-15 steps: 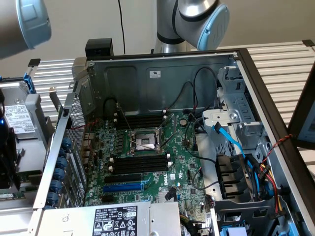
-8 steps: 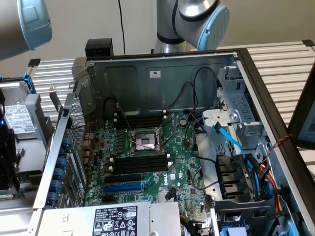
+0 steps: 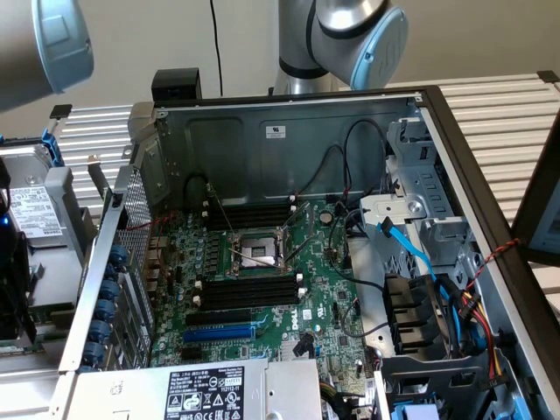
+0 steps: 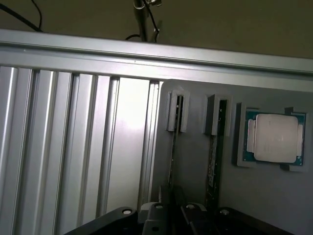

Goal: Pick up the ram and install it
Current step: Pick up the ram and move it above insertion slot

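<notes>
Nearest the lens: the claw point(image 4: 172, 218), a dark body with pale screw heads, poised over a grey tray point(image 4: 264, 196). Apart or clamped, I cannot tell from here. The ram point(image 4: 173, 156) stands on edge in the tray. Its far end is tucked into a grey clip point(image 4: 176, 111) and its near end is hidden behind the claw's middle; contact not discernible. A second stick point(image 4: 212, 166) stands just beside it, parallel, in a clip of its own, between the ram and a processor point(image 4: 275, 138) lying flat in a square pocket, metal lid up. The tray rests on a slatted aluminium table point(image 4: 73, 147), with a plain aluminium bar point(image 4: 146, 56) across the far edge. From the exterior view: an open computer case point(image 3: 289, 131) with the motherboard point(image 3: 319, 262) exposed. Two banks of black memory slots point(image 3: 249, 291) lie either side of the processor socket point(image 3: 254, 249), with white end clips. A blue expansion slot point(image 3: 219, 333) lies between the nearer bank and the labelled power supply point(image 3: 206, 389). A grey-and-blue arm joint point(image 3: 350, 35) rises behind the case's back wall.
</notes>
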Action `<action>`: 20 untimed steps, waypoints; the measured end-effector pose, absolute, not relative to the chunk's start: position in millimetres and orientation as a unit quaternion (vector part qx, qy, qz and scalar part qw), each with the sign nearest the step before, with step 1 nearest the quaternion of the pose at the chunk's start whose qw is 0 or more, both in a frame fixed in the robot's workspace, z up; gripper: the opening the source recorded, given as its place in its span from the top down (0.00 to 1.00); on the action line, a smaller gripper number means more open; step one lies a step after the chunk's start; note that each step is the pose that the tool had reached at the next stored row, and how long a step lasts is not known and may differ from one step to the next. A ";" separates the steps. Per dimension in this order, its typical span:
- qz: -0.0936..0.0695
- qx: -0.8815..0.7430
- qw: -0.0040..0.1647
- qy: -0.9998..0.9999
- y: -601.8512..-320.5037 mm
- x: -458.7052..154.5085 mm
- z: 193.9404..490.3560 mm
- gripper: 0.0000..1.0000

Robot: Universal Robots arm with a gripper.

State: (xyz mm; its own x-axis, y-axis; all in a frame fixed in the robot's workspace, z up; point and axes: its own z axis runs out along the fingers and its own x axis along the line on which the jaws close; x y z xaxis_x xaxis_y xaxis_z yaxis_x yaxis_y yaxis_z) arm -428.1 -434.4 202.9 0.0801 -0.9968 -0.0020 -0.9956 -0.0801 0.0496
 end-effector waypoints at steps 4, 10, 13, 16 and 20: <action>-0.017 0.735 0.017 -0.678 -434.3 -428.0 202.7 0.82; -0.011 0.738 0.014 -0.675 -434.3 -428.0 202.7 0.82; -0.008 0.739 0.012 -0.674 -434.3 -428.1 202.8 0.82; -0.007 0.739 0.011 -0.673 -433.8 -428.0 202.6 0.82; -0.006 0.739 0.011 -0.673 -432.8 -428.0 202.1 0.82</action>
State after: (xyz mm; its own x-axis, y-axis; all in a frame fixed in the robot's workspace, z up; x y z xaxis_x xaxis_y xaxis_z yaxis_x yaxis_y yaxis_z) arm -428.0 -432.8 202.1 0.0932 -0.9956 0.0047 -0.9954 -0.0931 0.0245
